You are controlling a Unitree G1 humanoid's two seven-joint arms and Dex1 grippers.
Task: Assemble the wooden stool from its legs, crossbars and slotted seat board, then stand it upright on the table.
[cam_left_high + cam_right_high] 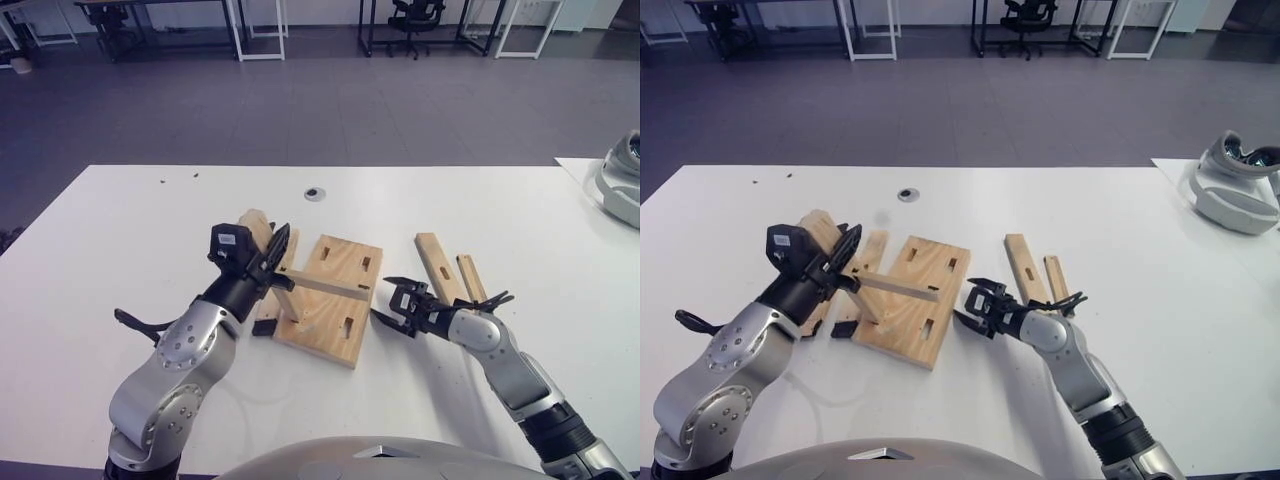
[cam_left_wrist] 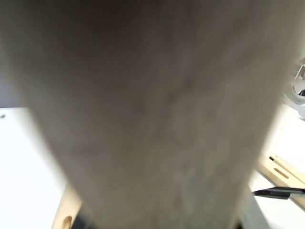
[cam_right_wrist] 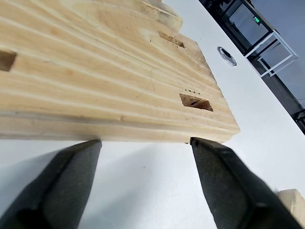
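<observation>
Right wrist view: right hand [image 3: 143, 148] (fingers apart) beside seat board [image 3: 119, 71] edge; left hand [image 1: 278, 258] clamps stool leg.

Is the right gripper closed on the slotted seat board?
No, the right gripper is open, its fingers apart just before the edge of the seat board, bare table between them.

No legible text or numbers, small white label [image 1: 227, 239] on the black block [image 1: 226, 260] behind the left claw [image 1: 283, 258], print too small to read, green lit sign [image 3: 256, 20] in the far room, characters indistinct.
</observation>
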